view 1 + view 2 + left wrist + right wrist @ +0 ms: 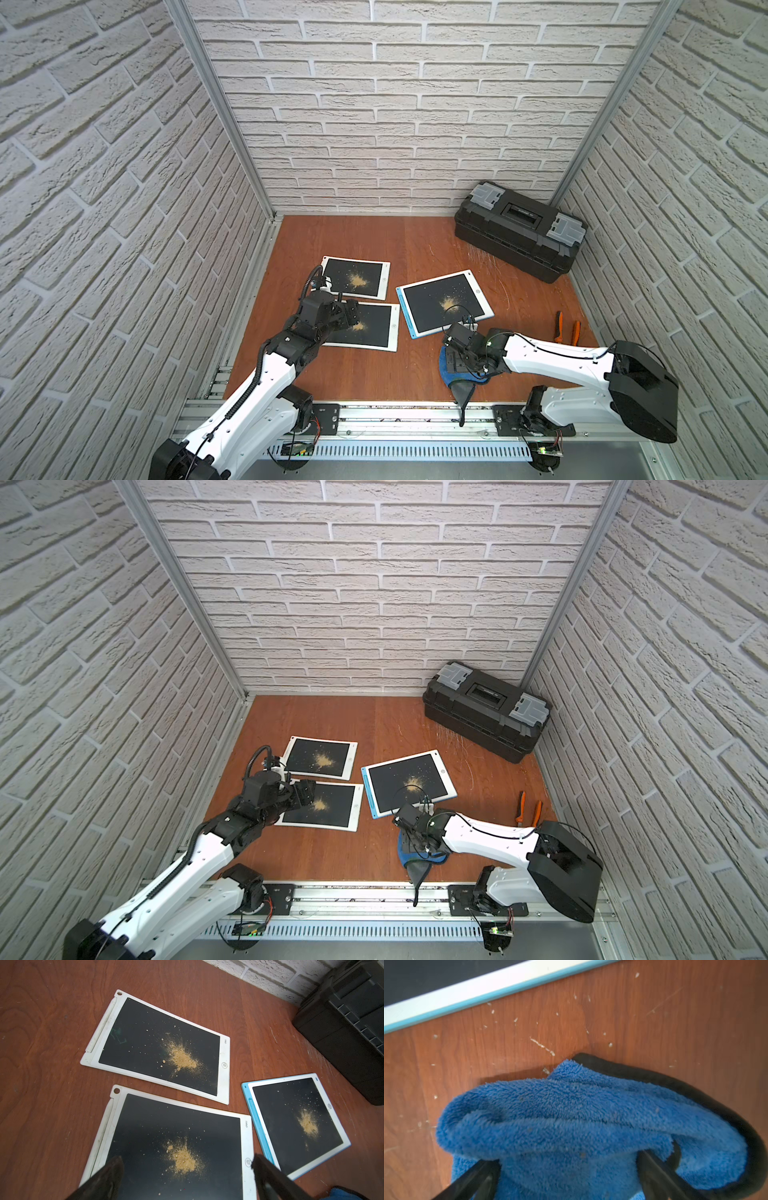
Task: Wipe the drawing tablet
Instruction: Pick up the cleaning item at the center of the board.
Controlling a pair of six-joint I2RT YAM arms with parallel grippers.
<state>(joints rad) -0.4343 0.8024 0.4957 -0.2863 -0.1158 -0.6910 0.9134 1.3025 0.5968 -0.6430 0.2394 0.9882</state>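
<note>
Three drawing tablets with black screens and tan powder lie on the wooden table: a far white one [353, 276] [158, 1045], a near white one [374, 328] [176, 1136], and a blue-edged one [442, 301] [467, 991]. My left gripper [351, 311] [187, 1160] hangs open over the near white tablet, nothing between its fingers. A blue cloth with black trim [444, 368] [571, 1105] lies bunched by the blue-edged tablet's near edge. My right gripper [459, 363] [568, 1160] points down onto it, open, its fingers wide apart on either side of the cloth's folds.
A black toolbox [519, 230] [342, 1022] stands in the back right corner. Orange-handled pliers [567, 328] lie at the right wall. Brick-patterned walls close three sides. A metal rail [395, 419] runs along the front edge; the cloth's grey tail hangs over it.
</note>
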